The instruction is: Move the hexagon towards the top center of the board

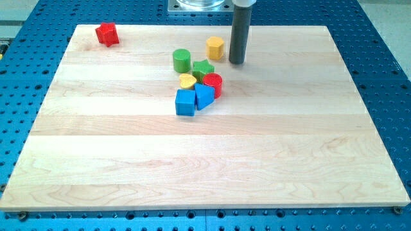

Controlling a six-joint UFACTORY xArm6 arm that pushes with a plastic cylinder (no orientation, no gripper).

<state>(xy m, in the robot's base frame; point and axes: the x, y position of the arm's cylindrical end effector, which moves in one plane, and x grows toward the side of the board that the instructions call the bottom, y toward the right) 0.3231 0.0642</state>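
Observation:
The yellow hexagon block [215, 47] stands near the view's top centre of the wooden board [205, 160]. My tip [237, 62] rests on the board just to the right of the hexagon, a small gap apart. Below and left of the hexagon is a cluster: a green cylinder [182, 60], a green star block [203, 69], a yellow heart block [187, 81], a red cylinder [212, 84], a blue cube [185, 102] and a second blue block [204, 96].
A red star-like block [107, 34] sits alone at the board's top left corner. The board lies on a blue perforated table [385, 58]. The arm's metal base [200, 5] shows at the view's top centre.

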